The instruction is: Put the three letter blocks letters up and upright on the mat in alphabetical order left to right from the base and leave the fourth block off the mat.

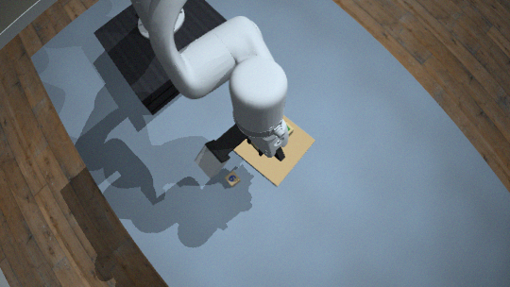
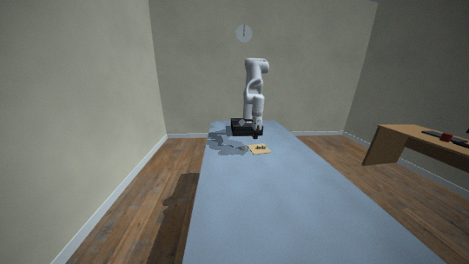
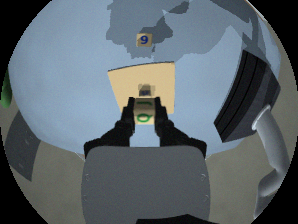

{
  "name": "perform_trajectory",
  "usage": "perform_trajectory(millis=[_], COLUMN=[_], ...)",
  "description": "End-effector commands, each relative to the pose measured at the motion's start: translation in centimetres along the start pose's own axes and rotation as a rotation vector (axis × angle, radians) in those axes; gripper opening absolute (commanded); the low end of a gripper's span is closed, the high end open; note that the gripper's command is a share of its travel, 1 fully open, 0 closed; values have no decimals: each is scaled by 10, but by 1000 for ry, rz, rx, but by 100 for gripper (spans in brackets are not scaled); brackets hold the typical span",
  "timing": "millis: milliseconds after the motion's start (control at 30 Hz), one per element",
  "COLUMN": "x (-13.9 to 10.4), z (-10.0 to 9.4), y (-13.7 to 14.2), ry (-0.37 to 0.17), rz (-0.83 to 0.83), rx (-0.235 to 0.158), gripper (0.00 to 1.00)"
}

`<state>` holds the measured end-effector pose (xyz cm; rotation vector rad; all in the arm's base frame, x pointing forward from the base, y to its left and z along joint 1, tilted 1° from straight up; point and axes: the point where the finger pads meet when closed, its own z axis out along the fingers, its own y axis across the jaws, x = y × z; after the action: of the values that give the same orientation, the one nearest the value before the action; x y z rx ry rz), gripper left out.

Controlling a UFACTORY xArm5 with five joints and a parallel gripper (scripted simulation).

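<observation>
My gripper (image 1: 271, 154) (image 2: 255, 135) (image 3: 144, 105) hangs above the mat (image 1: 278, 176) (image 2: 256, 152) (image 3: 120, 80). It is shut on a wooden block (image 3: 144, 118) with a green Q; a green mark shows on another face. A block with a small blue letter (image 3: 145, 91) lies on the mat in the wrist view, in shade and blurred. A block with a green mark (image 1: 289, 127) lies near the mat's back corner in the top view, partly behind the gripper. A block with a blue 9 or 6 (image 1: 232, 178) (image 2: 242, 148) (image 3: 144, 40) lies on the table, off the mat.
The dark base platform (image 1: 127, 42) (image 3: 245, 95) stands behind the mat. The blue table (image 1: 378, 189) (image 2: 282, 208) surrounds the mat. The arm's shadow falls around the block off the mat.
</observation>
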<state>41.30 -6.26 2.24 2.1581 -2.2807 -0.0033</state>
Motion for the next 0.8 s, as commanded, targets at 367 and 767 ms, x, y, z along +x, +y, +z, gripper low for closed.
perform_trajectory(millis=[367, 767], x=[0, 0], z=[56, 82], y=[-1, -2], ry=[0, 0], rz=[0, 0], rx=[3, 3], gripper=[21, 21])
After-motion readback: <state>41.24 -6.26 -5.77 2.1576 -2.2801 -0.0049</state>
